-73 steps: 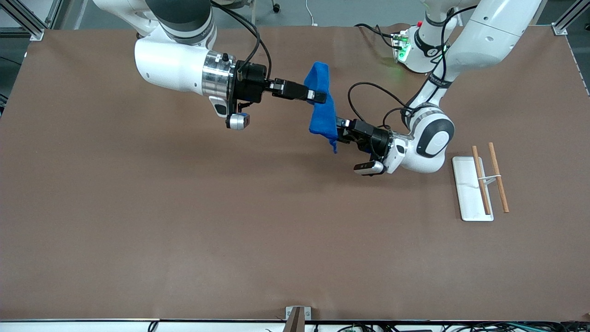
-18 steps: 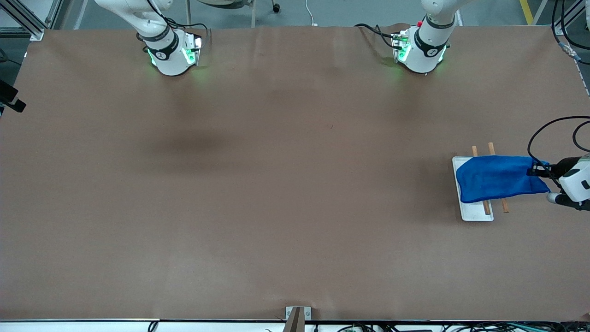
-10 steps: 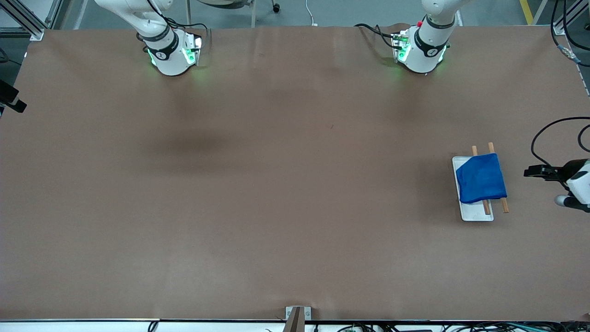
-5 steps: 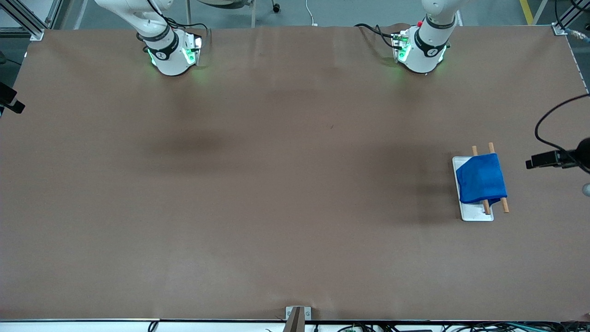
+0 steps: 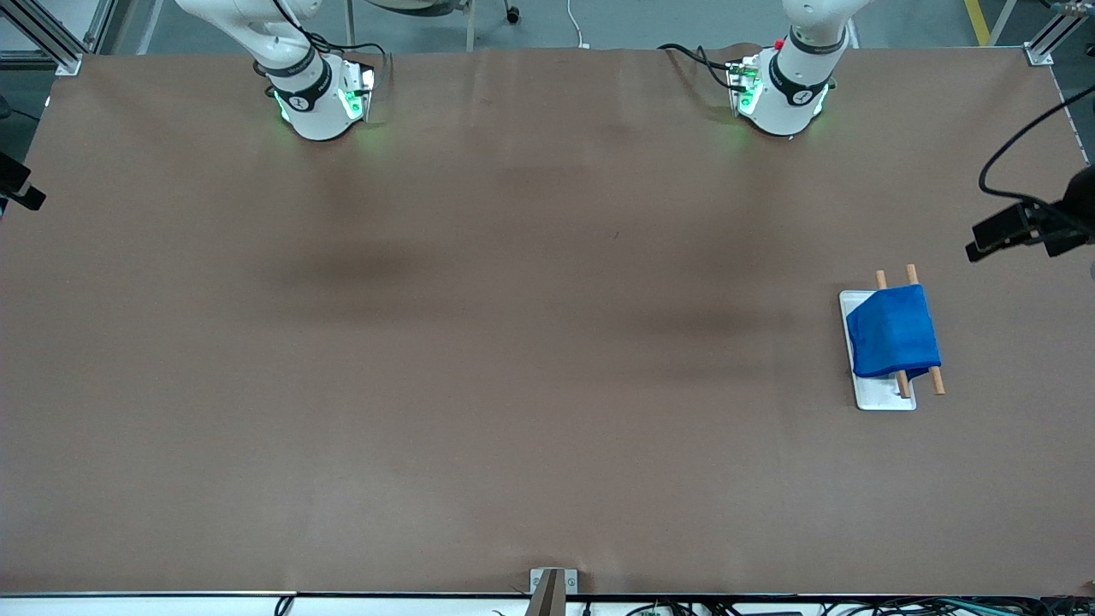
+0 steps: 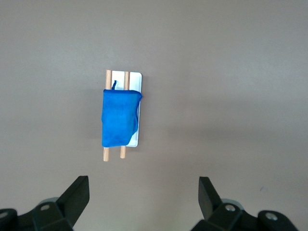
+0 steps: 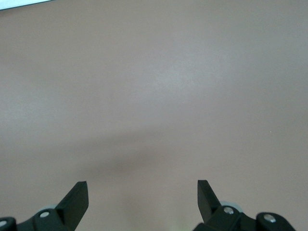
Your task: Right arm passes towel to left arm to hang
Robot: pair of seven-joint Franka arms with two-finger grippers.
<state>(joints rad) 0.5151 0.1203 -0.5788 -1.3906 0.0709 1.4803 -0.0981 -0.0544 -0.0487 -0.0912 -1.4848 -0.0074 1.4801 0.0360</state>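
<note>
My bright royal-blue soft cloth towel (image 5: 893, 341) hangs draped across two wooden rods (image 5: 922, 326) over the white tray (image 5: 881, 397), right of centre in the front view. My left gripper (image 5: 984, 244), jaws apart and empty, hovers up-right of it. My right gripper (image 7: 143, 195), also apart, waits over bare table.

A big brown table (image 5: 479, 359) fills the view. A flat white tray (image 5: 885, 399) with two thin wooden rods (image 5: 938, 382) lies on the table, toward the left arm's end.
</note>
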